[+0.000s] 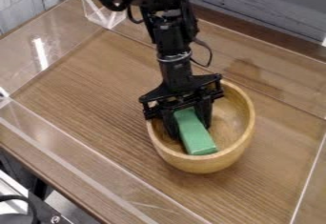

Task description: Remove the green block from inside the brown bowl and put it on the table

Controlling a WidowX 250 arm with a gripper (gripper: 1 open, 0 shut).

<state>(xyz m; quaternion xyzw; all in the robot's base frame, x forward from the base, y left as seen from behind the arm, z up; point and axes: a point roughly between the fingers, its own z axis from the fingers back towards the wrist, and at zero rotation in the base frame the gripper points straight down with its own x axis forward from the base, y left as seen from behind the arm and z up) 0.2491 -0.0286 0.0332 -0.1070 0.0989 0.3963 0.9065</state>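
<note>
The brown bowl (237,140) sits right of centre on the table (90,85). Inside it the green block (195,135) leans lengthwise, its lower end toward the near wall and its upper end up between my fingers. My black gripper (181,113) comes down steeply from the arm at the top and reaches into the bowl's far-left side. Its two fingers press against the block's upper end, one on each side. The arm hides the far rim of the bowl.
Low clear acrylic walls border the table, with the front one (90,161) running diagonally at lower left and another along the right edge (310,185). Bare wood lies left of and behind the bowl. A grey plank wall (268,4) stands at the back.
</note>
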